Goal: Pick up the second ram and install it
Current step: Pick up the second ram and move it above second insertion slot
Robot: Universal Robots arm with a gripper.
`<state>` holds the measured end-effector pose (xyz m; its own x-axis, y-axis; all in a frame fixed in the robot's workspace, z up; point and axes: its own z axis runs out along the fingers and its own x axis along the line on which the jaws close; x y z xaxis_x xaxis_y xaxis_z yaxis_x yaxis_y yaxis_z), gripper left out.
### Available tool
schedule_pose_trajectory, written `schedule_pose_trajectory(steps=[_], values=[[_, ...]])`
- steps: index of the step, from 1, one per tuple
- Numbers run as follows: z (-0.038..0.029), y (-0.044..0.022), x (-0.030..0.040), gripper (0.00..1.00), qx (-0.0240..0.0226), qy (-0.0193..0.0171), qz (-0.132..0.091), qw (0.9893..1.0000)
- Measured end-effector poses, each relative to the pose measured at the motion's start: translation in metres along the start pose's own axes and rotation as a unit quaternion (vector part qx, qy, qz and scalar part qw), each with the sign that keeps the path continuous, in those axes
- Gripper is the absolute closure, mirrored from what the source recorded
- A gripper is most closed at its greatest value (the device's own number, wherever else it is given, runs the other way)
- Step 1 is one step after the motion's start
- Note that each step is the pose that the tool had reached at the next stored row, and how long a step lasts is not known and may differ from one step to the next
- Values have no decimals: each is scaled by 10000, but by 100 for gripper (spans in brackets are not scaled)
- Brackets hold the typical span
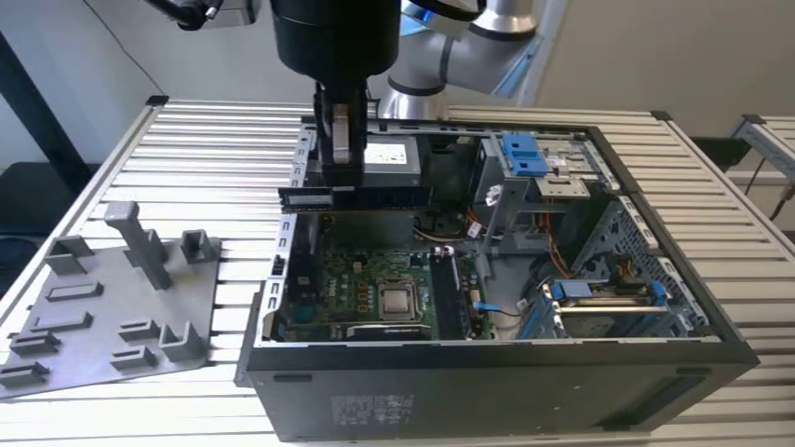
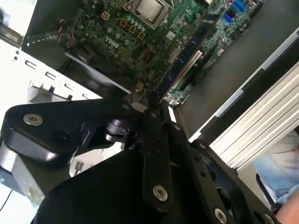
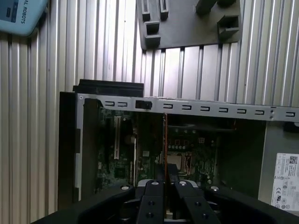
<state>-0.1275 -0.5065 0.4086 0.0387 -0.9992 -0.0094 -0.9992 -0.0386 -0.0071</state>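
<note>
The second ram [image 1: 372, 197], a long dark stick, hangs level above the back part of the open computer case [image 1: 497, 391]. My gripper [image 1: 345, 182] points straight down and is shut on the stick's upper edge, left of its middle. Below lies the green motherboard [image 1: 354, 289] with its processor socket [image 1: 397, 300] and long memory slots [image 1: 450, 296] beside it. In both wrist views the fingers [image 2: 156, 140] [image 3: 150, 200] stand pressed together over the board [image 2: 140, 32] [image 3: 187, 144]. The memory slots [image 2: 187, 63] run past the fingertips in the second wrist view.
A grey holder tray [image 1: 112, 298] with upright posts lies on the slatted table [image 1: 695, 186] at the exterior view's left, also in the first wrist view [image 3: 187, 28]. Inside the case sit a power supply [image 1: 391, 158], blue drive brackets [image 1: 522, 154] and cables. A person's pale blue sleeve [image 2: 280, 172] shows past the table edge.
</note>
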Motion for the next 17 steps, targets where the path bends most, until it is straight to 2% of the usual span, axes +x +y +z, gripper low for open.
schedule_pose_trajectory(steps=[8,17], values=[[3,-225,-2,86,0,0,0,10000],[12,-450,-46,86,0,0,0,10000]])
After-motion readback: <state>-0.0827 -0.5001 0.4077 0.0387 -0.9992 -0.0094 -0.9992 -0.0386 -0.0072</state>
